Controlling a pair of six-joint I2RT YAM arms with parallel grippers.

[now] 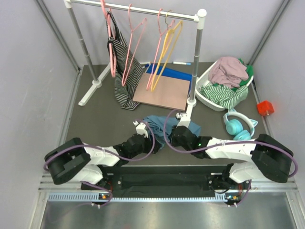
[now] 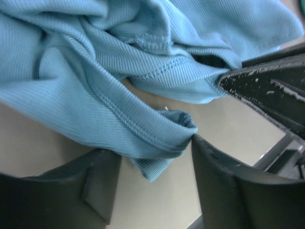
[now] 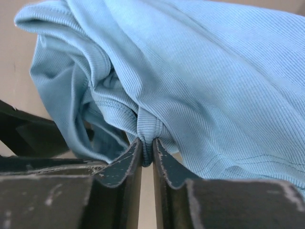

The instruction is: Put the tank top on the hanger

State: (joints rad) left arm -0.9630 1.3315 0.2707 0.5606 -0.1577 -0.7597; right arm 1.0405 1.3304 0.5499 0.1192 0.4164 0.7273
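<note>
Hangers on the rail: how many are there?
4. Pink hanger with the striped garment at the far left; second pink hanger beside it; third pink hanger right of centre, overlapped by the yellow-orange hanger. Another may be hidden.

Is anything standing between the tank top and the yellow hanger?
Only a flat brown board lies between the tank top and the hanger; a pink hanger hangs close beside it on the rail.
</note>
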